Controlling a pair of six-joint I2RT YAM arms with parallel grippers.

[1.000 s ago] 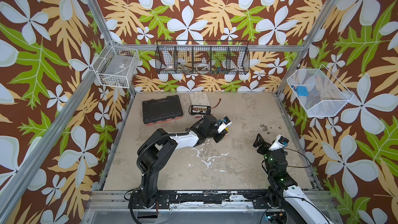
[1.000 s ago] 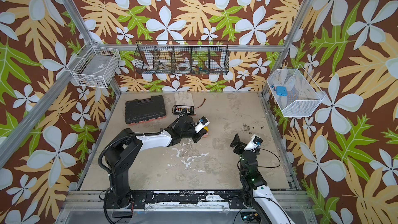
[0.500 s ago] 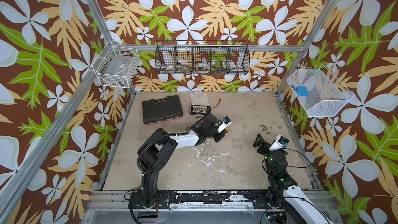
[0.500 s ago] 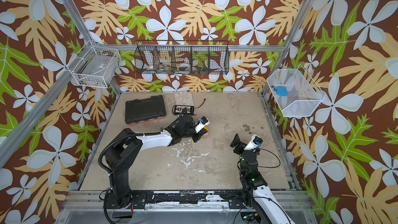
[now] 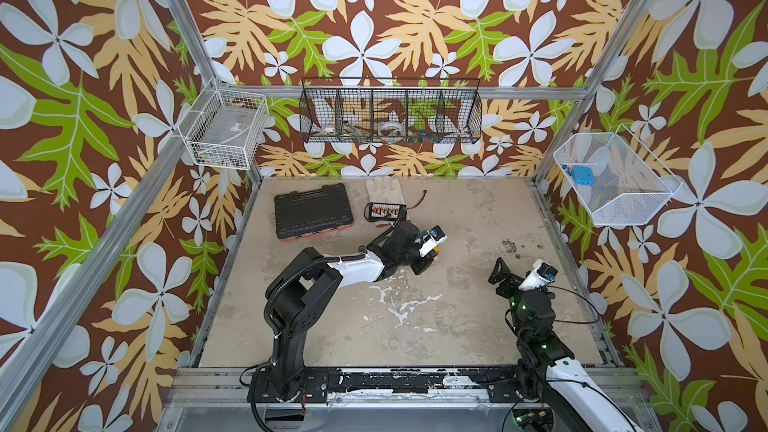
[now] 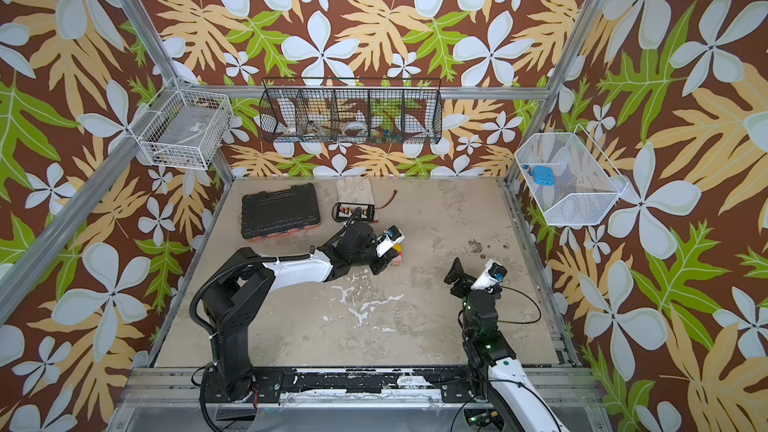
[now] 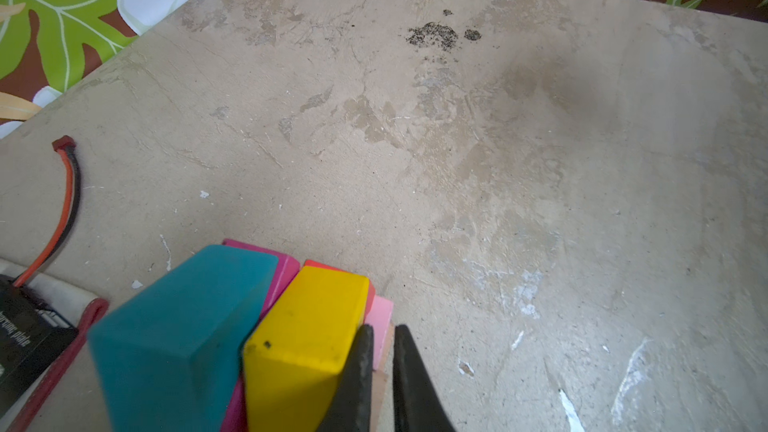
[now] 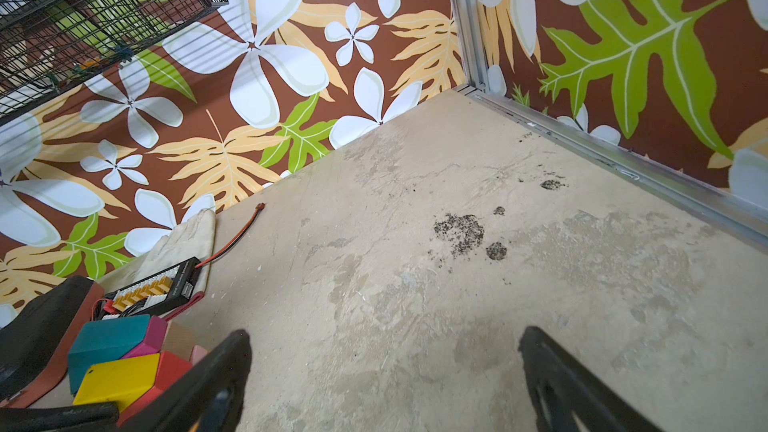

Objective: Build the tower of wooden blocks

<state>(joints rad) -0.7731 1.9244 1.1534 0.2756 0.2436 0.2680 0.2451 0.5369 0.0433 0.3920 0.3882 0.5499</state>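
- Scuffed beige tabletop (image 5: 457, 317) boxed in by floral-papered walls, with a flat black plastic tool case (image 5: 313, 211) at the back as the landmark.
- Near the case, out past its right end and slightly forward: a low tower of painted wood blocks (image 6: 398, 253), mostly hidden under the left arm in both top views.
- From the left wrist view: teal rectangular block (image 7: 183, 326) and yellow rectangular block (image 7: 303, 338) side by side on top. Underneath, a magenta piece (image 7: 284, 274), red piece (image 7: 371, 297), pale pink piece (image 7: 382, 322) and plain wood piece (image 8: 178, 338).
- Left gripper (image 7: 383, 332) pinched almost closed with nothing between the jaws, tips low beside the yellow block on its side farther from the case. Unclear whether touching.
- Right gripper (image 8: 384, 336) spread wide and empty, well apart from the case and the tower.
- Probably light, rigid and smooth-painted, so apt to slide over one another at a nudge.
- Best gripped squarely across two flat parallel faces near mid-length, never on a slope or curve.
- With closed tips so near, some risk of shoving the top layer off.
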